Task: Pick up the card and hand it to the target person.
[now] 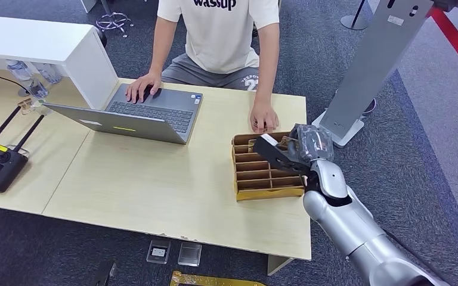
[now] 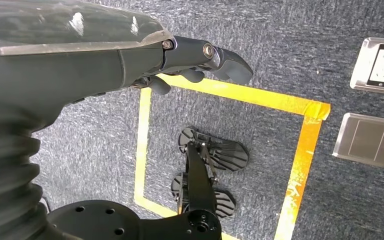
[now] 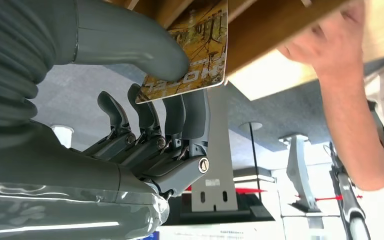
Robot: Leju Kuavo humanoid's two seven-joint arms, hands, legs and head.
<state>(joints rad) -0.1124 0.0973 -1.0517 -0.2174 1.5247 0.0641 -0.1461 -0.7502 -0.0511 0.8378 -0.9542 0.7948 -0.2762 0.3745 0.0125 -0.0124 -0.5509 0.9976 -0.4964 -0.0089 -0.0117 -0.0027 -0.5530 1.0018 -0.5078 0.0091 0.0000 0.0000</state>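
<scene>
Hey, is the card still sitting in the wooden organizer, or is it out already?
Still partly in: the card is pinched by the right hand, its far end between the organizer's wooden dividers.

Right arm (image 1: 358, 229) comes up from the lower right, bent at the wrist, with the right hand (image 1: 301, 149) out over the far right end of the table. Up close, its thick thumb (image 3: 130, 42) presses against the fingers (image 3: 180, 115), pinching a card (image 3: 190, 55) between them. Left hand (image 2: 195, 62) just hangs down by the floor, fingers loosely curled, holding nothing.
</scene>
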